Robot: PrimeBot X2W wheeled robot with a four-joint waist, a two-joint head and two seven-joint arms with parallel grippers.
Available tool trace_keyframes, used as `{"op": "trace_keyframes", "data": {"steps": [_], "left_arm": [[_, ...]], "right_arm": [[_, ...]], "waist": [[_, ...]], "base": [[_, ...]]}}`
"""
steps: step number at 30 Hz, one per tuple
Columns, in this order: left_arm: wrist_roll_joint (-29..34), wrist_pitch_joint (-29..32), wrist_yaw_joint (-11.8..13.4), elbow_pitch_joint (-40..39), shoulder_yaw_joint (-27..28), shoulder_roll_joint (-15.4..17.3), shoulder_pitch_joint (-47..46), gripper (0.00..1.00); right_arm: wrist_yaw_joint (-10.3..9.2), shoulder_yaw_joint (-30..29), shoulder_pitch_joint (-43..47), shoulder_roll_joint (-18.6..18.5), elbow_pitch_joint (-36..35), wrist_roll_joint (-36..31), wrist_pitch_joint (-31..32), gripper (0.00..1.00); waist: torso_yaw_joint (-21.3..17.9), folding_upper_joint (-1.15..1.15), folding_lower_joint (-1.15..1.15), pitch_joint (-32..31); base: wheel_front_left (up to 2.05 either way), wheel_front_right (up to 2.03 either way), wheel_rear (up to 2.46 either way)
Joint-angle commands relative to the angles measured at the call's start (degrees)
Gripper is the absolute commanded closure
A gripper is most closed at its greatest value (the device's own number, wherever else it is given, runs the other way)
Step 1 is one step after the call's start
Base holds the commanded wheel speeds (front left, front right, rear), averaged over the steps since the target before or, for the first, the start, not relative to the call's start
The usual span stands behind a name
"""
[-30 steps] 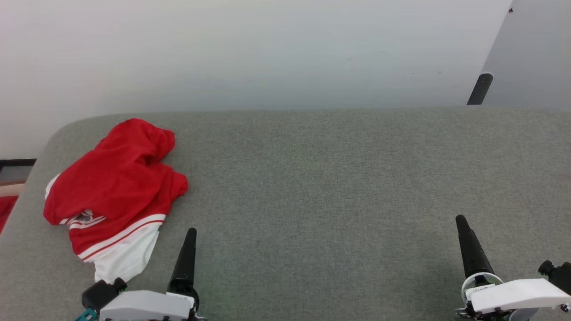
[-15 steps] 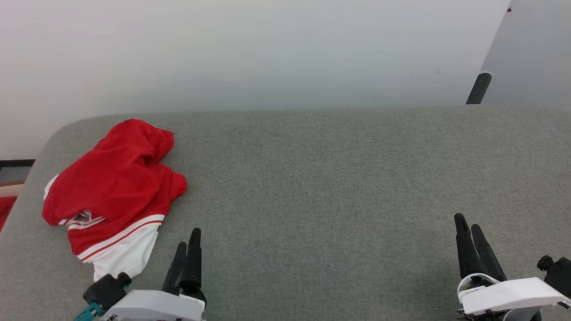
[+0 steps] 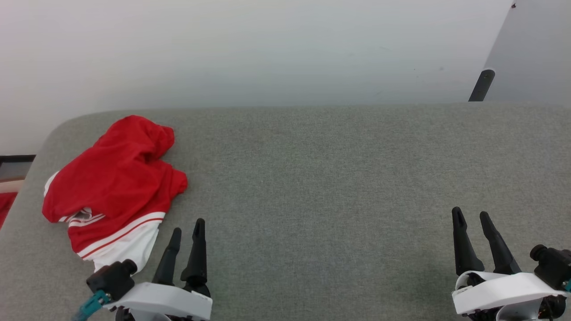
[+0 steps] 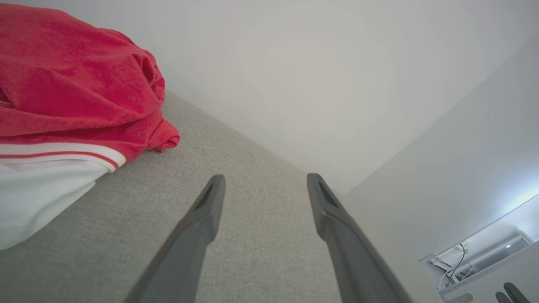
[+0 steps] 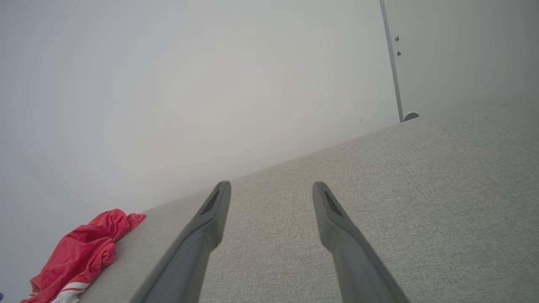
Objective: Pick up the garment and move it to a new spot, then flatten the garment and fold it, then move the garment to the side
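Grey fabric-topped table [image 3: 339, 160] with a rounded corner runs up to a plain white wall [image 3: 267, 49], dark post [image 3: 481, 85] standing far right.

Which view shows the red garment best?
The head view: the garment lies there almost whole, crumpled at the left end of the grey surface. The left wrist view has it close but cropped by the frame; the right wrist view has it small, distant, cut at the corner.
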Motion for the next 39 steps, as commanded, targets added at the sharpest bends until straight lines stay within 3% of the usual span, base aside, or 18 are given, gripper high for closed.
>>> {"op": "trace_keyframes", "data": {"steps": [1,14,39], "left_arm": [[1.4,-0.4,0.1,-0.6,0.2,0.0,-0.7,0.0],[18.2,-2.1,0.0,-3.3,0.7,-0.1,-0.5,0.0],[32.8,-4.7,0.0,-8.6,1.0,0.4,1.8,0.0]], "right_arm": [[0.03,-0.2,-0.6,0.1,-0.7,-1.7,-0.5,0.0],[0.03,-0.6,0.2,0.7,-1.8,-13.6,-2.1,0.0],[0.03,-0.4,1.5,1.1,-2.7,-27.7,-4.8,0.0]], "waist": [[0.1,0.0,0.0,0.0],[0.9,0.0,0.0,0.1],[1.7,0.0,0.0,-1.1]], "base": [[0.0,0.0,0.0],[0.0,0.0,0.0],[0.0,0.0,0.0]]}}
